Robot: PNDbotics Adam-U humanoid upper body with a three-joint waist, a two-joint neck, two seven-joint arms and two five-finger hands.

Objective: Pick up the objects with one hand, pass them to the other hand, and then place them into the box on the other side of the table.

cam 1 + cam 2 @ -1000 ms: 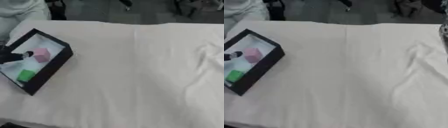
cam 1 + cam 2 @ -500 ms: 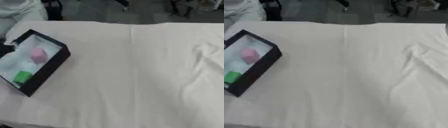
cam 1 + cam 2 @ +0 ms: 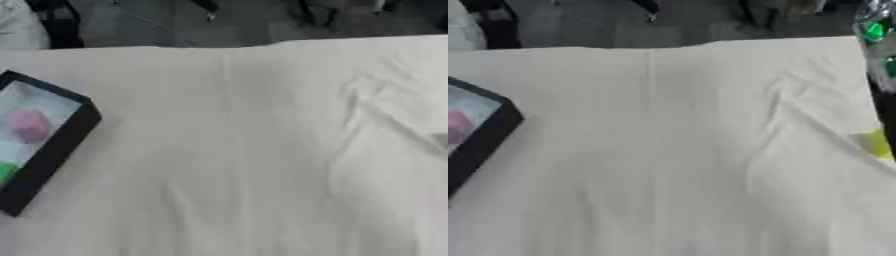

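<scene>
Compared with the frame one second earlier, the dark hand that reached into the black box (image 3: 61, 145) is gone, and the whole picture has shifted so that the box sits at the left edge, which indicates camera movement. Only part of one hand appears, at the right edge of the right view, so their state cannot be told. The pink object (image 3: 31, 125) and the green object (image 3: 5, 171) lie inside the rigid, white-floored box, which rests on a creased cream cloth (image 3: 254, 150); a blurred yellow shape (image 3: 877, 143) shows at the right edge.
</scene>
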